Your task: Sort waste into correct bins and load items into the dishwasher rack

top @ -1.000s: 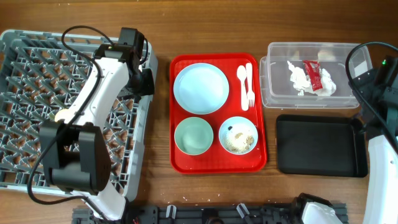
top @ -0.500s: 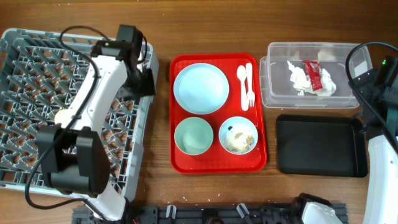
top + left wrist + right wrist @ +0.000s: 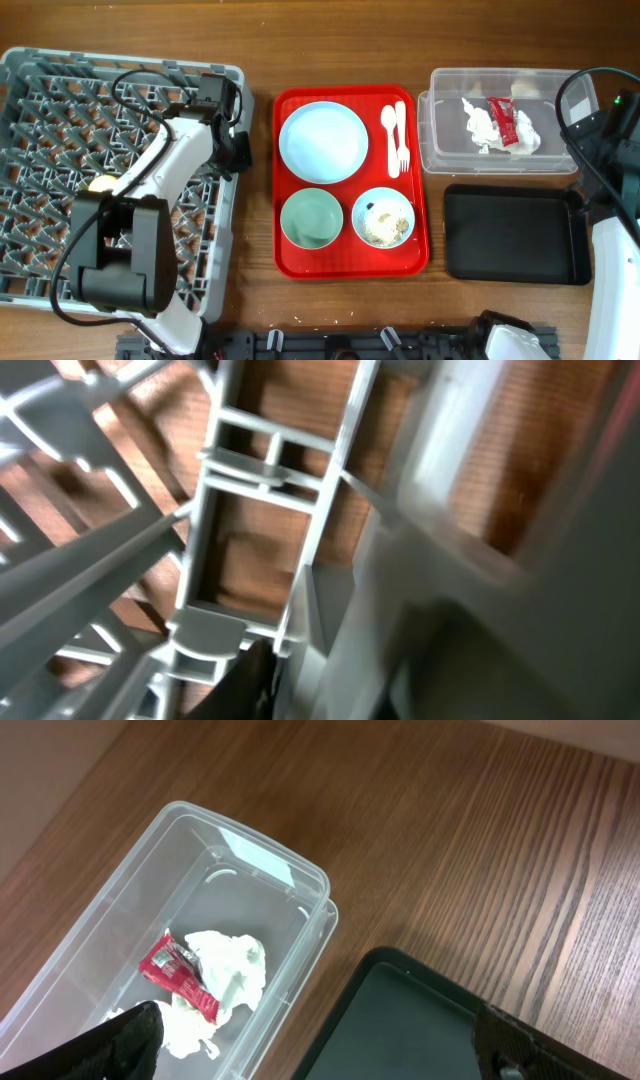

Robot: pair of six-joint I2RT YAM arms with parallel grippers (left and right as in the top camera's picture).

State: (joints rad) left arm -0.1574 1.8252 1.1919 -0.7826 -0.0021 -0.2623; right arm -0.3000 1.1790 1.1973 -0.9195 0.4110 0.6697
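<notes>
**Left arm low over the rack, right arm hovering by the tub**

From where I stand, the left gripper [image 3: 237, 150] is down at the right edge of the dishwasher rack [image 3: 60, 120]. Its own camera shows only blurred grey ribs, so I cannot tell whether its jaws are spread or pressed together. A small yellow shape, probably the yellow cup [image 3: 100, 184], sits among the pegs and is half hidden by the arm.

The right gripper [image 3: 320, 1045] hangs above the wooden table [image 3: 400, 40] with its fingers spread wide and nothing between them. Below it, the clear tub [image 3: 447, 85] holds the crumpled napkin [image 3: 480, 128] and the red sauce packet [image 3: 503, 120]. The black tray [image 3: 515, 235] lies just beside the tub.

On the red tray [image 3: 285, 255] are the plate [image 3: 322, 142], the spoon [image 3: 389, 122], the fork [image 3: 402, 140], an empty bowl [image 3: 311, 218] and a bowl with rice scraps [image 3: 383, 217].
</notes>
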